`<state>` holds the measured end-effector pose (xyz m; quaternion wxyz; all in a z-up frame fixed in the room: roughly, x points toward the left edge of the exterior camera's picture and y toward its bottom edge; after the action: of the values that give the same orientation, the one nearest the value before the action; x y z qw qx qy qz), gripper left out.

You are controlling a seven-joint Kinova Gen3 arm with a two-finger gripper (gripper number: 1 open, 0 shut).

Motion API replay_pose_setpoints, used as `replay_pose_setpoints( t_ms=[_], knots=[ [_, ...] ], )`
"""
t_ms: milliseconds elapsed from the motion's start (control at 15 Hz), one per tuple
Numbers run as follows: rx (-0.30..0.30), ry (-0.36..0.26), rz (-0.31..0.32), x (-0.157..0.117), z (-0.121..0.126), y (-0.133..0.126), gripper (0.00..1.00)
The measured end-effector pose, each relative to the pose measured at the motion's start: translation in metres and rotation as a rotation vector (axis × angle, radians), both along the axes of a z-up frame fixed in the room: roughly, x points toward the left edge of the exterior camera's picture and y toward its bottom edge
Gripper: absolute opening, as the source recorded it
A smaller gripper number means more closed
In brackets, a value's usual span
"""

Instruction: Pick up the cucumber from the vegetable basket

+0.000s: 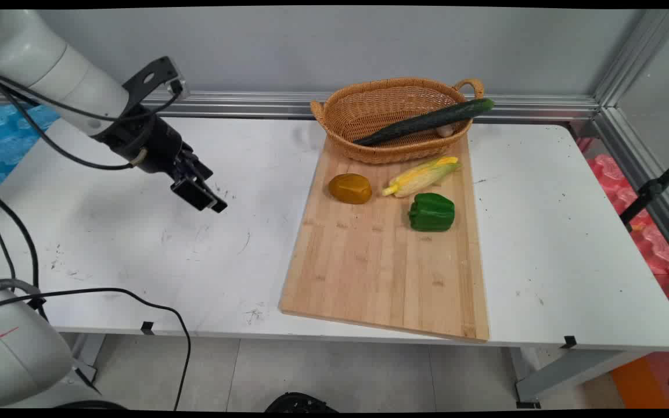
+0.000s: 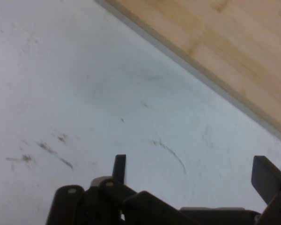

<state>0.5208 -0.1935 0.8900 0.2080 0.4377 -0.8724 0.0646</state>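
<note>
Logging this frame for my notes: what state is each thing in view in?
gripper: open, empty, above bare table, left of the board
cutting board: flat on table
basket: upright on board's far end
cucumber: slanted across the basket, tip over rim
corn: lying on board
brownish-yellow lump: on board
green pepper: on board

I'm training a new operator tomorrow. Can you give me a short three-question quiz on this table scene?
1. True or false: the hand holds the green pepper.
2. Which thing lies across the basket? A) corn B) cucumber C) pepper
3. What three things lie directly on the cutting board?

Key
1. False. The hand is open and empty, over bare table left of the board.
2. B. The cucumber rests in the basket, its tip sticking out over the rim.
3. The brownish-yellow lump, the corn and the green pepper.
</note>
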Motion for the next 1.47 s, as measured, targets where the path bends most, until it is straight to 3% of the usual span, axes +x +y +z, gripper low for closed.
replay_pose_setpoints(
  t_ms=[333, 800, 1467],
  knots=[
    [-0.069, 0.029, 0.007, -0.012, 0.011, -0.033, 1.0],
    [-0.168, 0.023, -0.053, -0.058, 0.019, -0.118, 1.0],
    [-0.262, 0.019, -0.151, -0.122, 0.0, -0.235, 1.0]
  ],
)
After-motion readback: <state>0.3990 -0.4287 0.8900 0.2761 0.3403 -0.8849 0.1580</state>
